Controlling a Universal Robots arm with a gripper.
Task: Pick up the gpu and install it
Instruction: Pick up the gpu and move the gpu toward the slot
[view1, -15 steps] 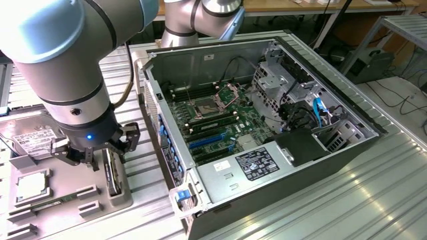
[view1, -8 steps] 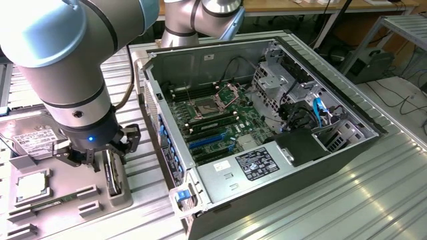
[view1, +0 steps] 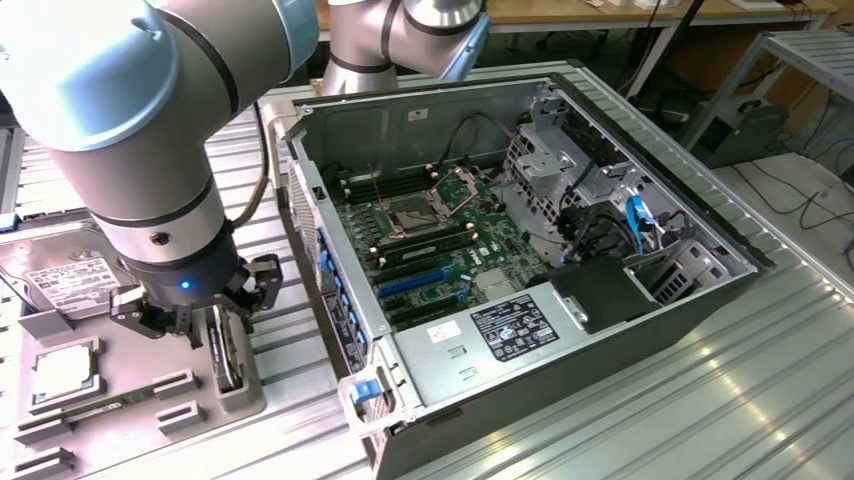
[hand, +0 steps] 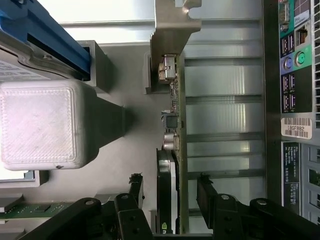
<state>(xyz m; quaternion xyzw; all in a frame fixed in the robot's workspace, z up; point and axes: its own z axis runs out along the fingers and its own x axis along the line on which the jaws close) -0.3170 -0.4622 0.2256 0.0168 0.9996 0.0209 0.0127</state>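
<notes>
The gpu stands on its edge in a grey holder at the exterior view's left, beside the open computer case. In the wrist view the gpu is seen edge-on, with its silver end bracket at the far end. My gripper is lowered over the card and is open. Its two black fingertips straddle the card's near end with a small gap on each side, so the gripper is not touching it. The motherboard lies exposed inside the case, with blue slots.
A silver hard drive with a white label, a processor and a green memory stick sit in the fixture tray. A white block and the case's rear port panel flank the card.
</notes>
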